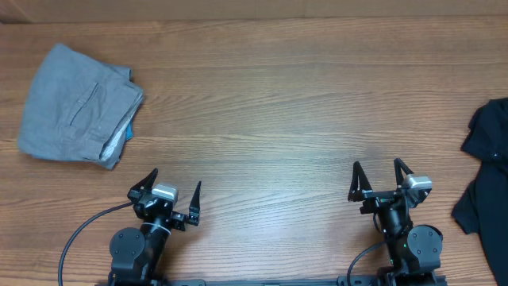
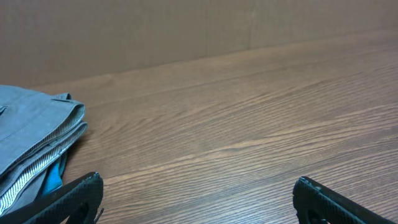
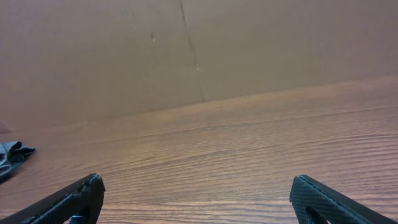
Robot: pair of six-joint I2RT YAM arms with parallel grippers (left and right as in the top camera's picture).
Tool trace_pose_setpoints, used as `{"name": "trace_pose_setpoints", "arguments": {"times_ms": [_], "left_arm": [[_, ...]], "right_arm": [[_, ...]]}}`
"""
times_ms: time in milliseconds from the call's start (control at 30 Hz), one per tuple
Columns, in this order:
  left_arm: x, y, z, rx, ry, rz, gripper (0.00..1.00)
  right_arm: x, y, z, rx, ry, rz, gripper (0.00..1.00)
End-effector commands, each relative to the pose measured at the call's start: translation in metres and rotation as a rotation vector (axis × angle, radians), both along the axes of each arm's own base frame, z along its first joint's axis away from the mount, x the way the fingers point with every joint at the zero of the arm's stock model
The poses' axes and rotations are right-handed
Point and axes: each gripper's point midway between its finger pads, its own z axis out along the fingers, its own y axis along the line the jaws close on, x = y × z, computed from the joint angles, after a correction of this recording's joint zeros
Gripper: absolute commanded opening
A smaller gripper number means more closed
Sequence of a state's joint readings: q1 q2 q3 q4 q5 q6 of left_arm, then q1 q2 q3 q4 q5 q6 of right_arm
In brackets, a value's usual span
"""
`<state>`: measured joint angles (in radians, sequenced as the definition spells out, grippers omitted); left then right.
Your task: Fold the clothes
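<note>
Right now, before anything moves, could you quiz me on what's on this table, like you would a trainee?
1. True or false: the left end effector and the right end effector both stand open and hold nothing.
2. Where does the black garment lie? A) at the right edge of the table, partly out of the overhead view; B) in the middle; C) between the two arms.
3. Which end effector is nearer the folded grey trousers?
Key: 1 true; 2 A; 3 the left one.
</note>
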<state>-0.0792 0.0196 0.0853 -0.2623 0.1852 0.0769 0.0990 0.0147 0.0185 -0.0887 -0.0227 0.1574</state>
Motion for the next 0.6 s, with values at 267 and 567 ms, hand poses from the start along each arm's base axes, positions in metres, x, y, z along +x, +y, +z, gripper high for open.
{"name": "trace_pose_setpoints", "arguments": {"times_ms": [267, 567], "left_arm": [[0.000, 0.000, -0.001, -0.019, 0.007, 0.006, 1.00], [-0.007, -0.030, 0.040, -0.161, -0.103, -0.165, 1.00]], "right_arm": [[0.000, 0.000, 0.000, 0.007, -0.009, 0.003, 1.00], [-0.009, 0.030, 0.024, 0.090, -0.058, 0.180, 1.00]]}}
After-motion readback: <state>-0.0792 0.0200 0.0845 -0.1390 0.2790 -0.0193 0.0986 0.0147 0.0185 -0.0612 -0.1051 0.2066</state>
